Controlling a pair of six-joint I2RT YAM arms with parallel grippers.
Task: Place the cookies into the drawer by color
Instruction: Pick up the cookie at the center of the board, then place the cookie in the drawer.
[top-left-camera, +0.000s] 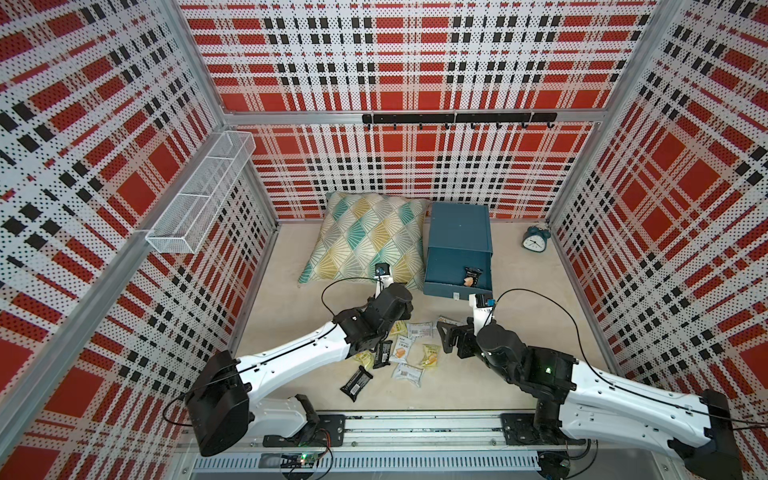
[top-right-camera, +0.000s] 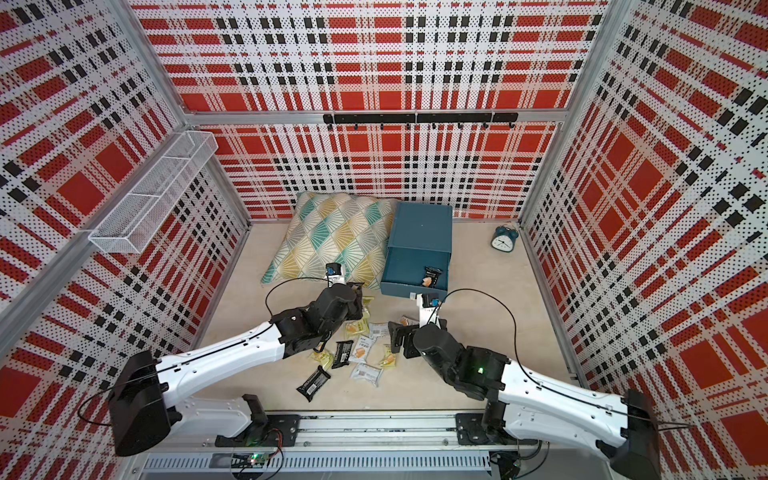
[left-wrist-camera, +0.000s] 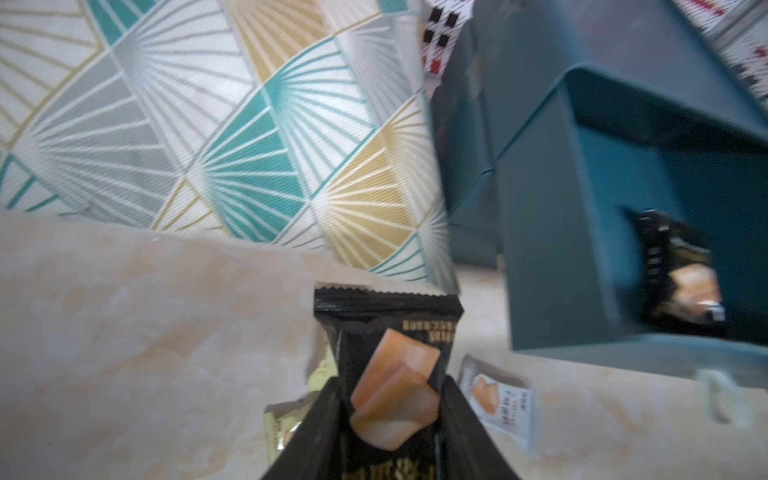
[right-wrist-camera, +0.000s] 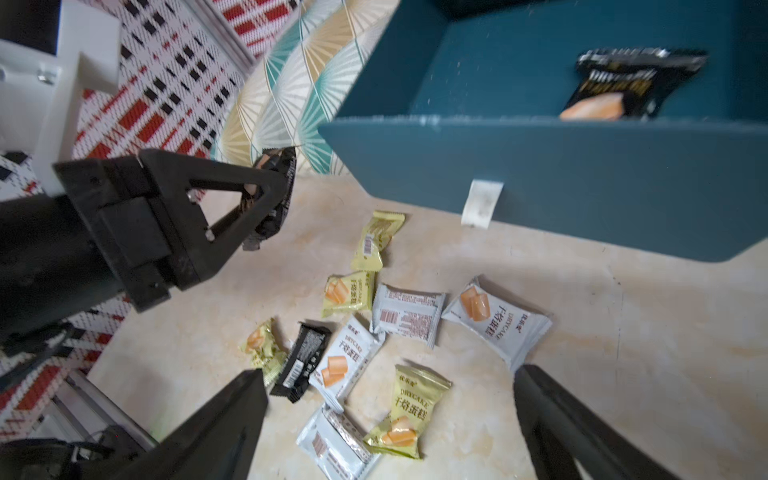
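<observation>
Yellow, white and black cookies (right-wrist-camera: 345, 361) are seen scattered on the surface (top-left-camera: 282, 307). Near them the right jaws are spread and a held black packet (left-wrist-camera: 390, 374) is pinched in the left jaws. Beyond, one stored black packet (top-left-camera: 472, 277) is lodged in the open drawer (top-left-camera: 440, 289).

The beige marbled desk (top-left-camera: 540, 340) carries a patterned cushion (top-left-camera: 365, 239) at the back. The teal drawer chest (top-left-camera: 459, 228) stands just beside it, with a teal alarm clock (top-left-camera: 535, 240) well apart. White, yellow and black cookie packets (top-left-camera: 404, 348) lie scattered in front.
</observation>
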